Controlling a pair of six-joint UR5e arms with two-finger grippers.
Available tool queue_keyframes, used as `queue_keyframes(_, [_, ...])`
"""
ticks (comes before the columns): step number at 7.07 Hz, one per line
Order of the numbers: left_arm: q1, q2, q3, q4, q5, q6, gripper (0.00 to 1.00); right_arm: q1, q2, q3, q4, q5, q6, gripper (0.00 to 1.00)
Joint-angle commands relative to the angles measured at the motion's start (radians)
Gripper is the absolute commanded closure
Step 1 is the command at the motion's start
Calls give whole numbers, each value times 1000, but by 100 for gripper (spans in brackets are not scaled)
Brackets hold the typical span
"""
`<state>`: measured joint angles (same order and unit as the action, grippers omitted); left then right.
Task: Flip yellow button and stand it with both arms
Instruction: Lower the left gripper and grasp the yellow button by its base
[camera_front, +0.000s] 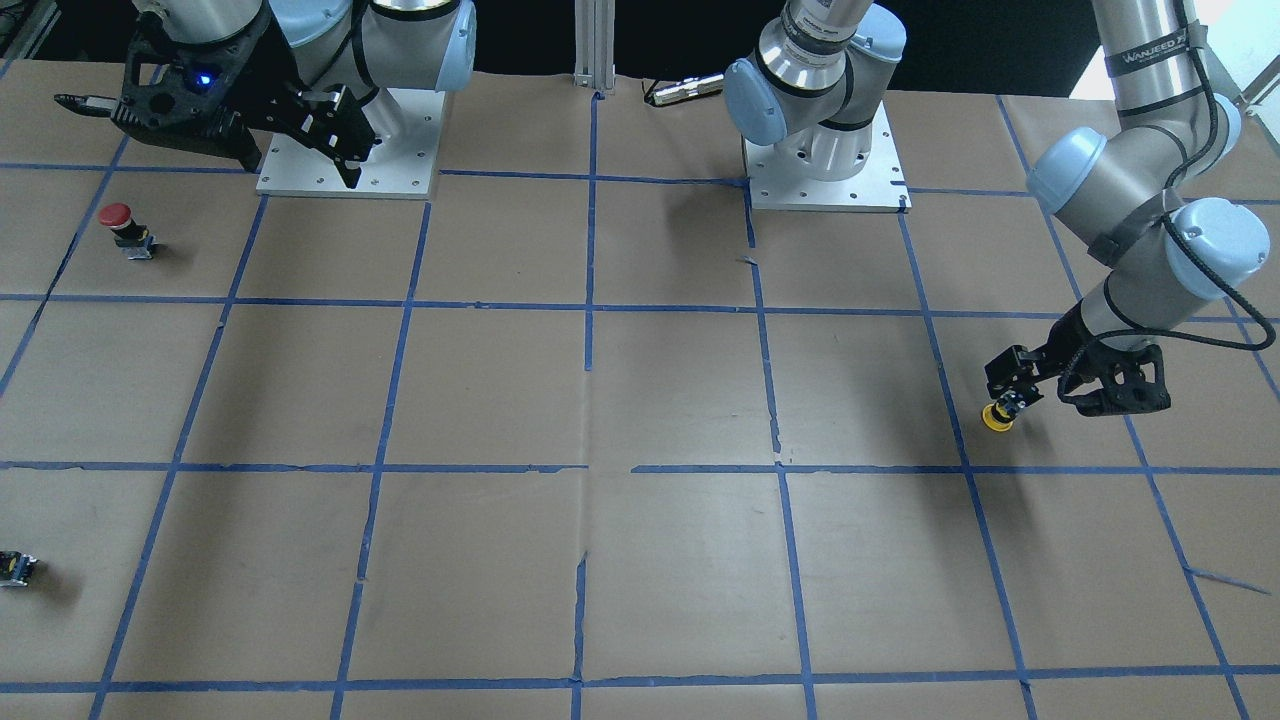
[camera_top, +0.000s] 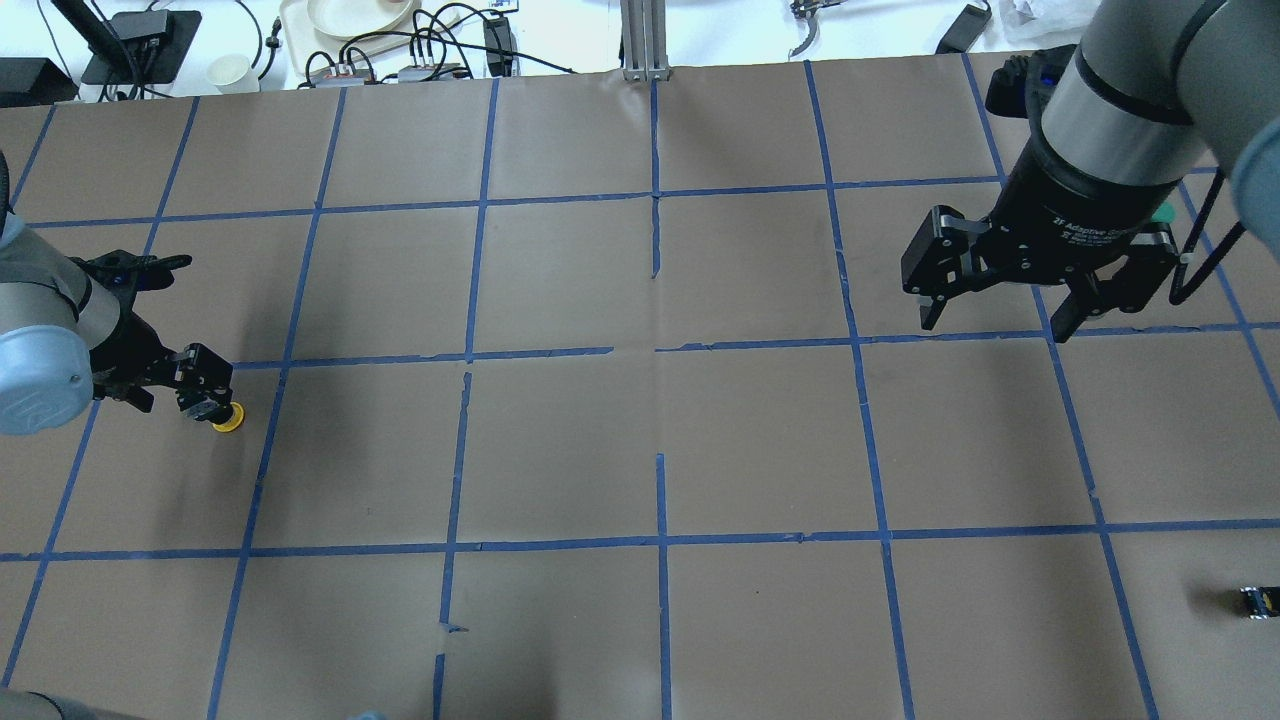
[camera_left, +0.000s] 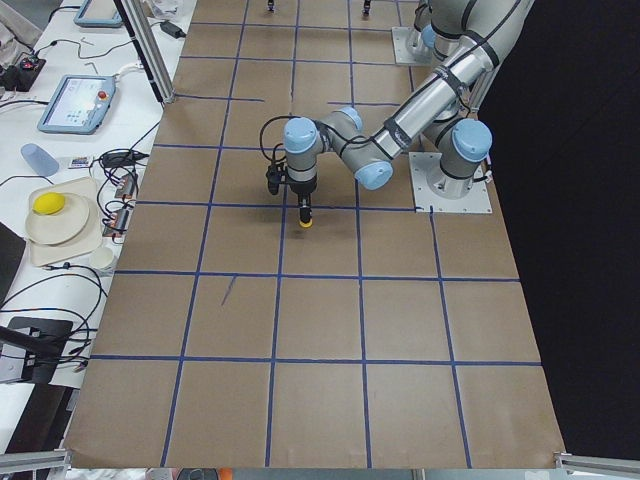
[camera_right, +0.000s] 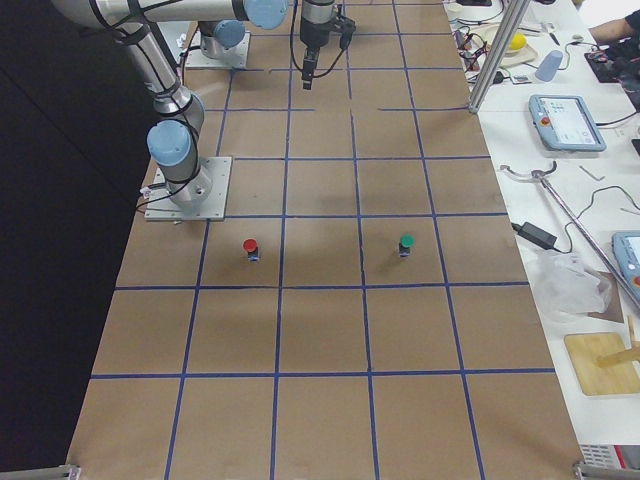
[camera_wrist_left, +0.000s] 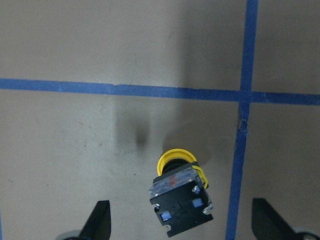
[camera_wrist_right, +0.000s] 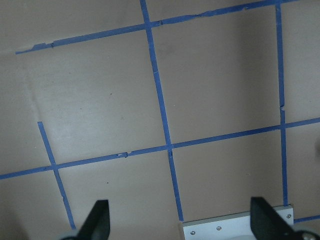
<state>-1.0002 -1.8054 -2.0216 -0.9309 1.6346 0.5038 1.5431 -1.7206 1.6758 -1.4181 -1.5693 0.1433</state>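
The yellow button (camera_front: 997, 418) is on the table on my left side, cap down on the paper and leaning, with its grey base block up toward the wrist camera (camera_wrist_left: 180, 197). It also shows in the overhead view (camera_top: 229, 420). My left gripper (camera_front: 1012, 392) hangs low right over it, jaws open. In the left wrist view the fingers (camera_wrist_left: 101, 220) stand wide on either side without touching it. My right gripper (camera_top: 995, 320) is open and empty, held high near its base plate (camera_front: 295, 160).
A red-capped button (camera_front: 120, 225) stands near my right arm's base, and a green-capped one (camera_right: 406, 243) beyond it. The arm base plates (camera_front: 825, 185) sit at the table's back.
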Motion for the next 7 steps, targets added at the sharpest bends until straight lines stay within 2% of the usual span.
queue_keyframes(1, [3, -9, 7, -8, 1, 10, 32, 0, 1, -1, -2, 5, 4, 0])
queue_keyframes(2, [14, -12, 3, -9, -7, 37, 57, 0, 1, -1, 2, 0, -4, 0])
queue_keyframes(3, [21, -9, 6, -11, -19, 41, 70, -1, 1, -2, -5, 3, -2, 0])
queue_keyframes(4, [28, -3, 15, -64, -88, 42, 75, -1, 1, -2, -2, 8, -4, 0])
queue_keyframes(6, [40, 29, 26, -208, -270, 39, 76, -3, -1, -2, -1, 8, -4, 0])
queue_keyframes(7, [38, 68, 11, -294, -447, 48, 76, -3, 2, -2, 1, 18, -4, 0])
